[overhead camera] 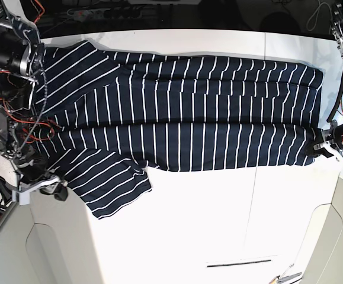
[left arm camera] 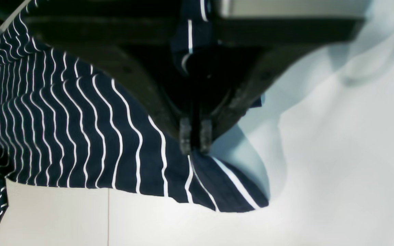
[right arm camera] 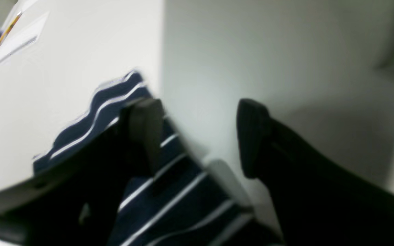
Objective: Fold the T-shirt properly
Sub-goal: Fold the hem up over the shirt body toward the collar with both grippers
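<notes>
The T-shirt [overhead camera: 177,118], dark navy with thin white stripes, lies spread lengthwise across the white table [overhead camera: 207,225], one sleeve [overhead camera: 109,180] splayed toward the front left. My left gripper [overhead camera: 321,147] is shut on the shirt's hem corner at the right edge. In the left wrist view its fingertips [left arm camera: 195,140] pinch the striped fabric [left arm camera: 80,130] just above the table. My right gripper [overhead camera: 51,188] is open at the table's left edge beside the sleeve. In the right wrist view it [right arm camera: 197,136] holds nothing, and the shirt's edge [right arm camera: 108,102] lies under one finger [right arm camera: 144,130].
The table's left edge [right arm camera: 19,191] drops off beside my right gripper. Red cables and arm hardware [overhead camera: 14,77] crowd the left side. Small tools [overhead camera: 285,277] lie at the front right edge. A seam [overhead camera: 255,195] runs across the tabletop.
</notes>
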You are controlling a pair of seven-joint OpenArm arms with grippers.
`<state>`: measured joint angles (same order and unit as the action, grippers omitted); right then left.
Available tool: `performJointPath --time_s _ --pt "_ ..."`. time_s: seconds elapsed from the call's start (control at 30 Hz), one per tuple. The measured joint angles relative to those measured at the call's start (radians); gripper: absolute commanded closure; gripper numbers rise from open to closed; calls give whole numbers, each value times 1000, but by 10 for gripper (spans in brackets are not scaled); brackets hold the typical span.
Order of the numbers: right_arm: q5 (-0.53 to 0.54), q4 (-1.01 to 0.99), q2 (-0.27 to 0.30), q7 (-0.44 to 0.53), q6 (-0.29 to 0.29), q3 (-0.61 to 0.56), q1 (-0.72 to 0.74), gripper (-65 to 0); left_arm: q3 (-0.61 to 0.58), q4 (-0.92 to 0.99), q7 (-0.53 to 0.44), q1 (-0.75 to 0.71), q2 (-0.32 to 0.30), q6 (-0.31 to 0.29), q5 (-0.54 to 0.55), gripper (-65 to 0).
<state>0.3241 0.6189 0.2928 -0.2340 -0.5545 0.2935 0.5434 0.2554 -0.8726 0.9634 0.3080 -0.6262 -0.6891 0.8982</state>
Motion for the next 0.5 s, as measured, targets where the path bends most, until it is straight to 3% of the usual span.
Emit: performJointPath --time_s 0.2,0.5 --pt "-71 -20 -68 3 0 -31 0 -345 0 0 -4 0 7 0 0 0" --pt "-82 -19 -108 10 0 -41 0 -343 0 0 -3 0 18 0 0 0"
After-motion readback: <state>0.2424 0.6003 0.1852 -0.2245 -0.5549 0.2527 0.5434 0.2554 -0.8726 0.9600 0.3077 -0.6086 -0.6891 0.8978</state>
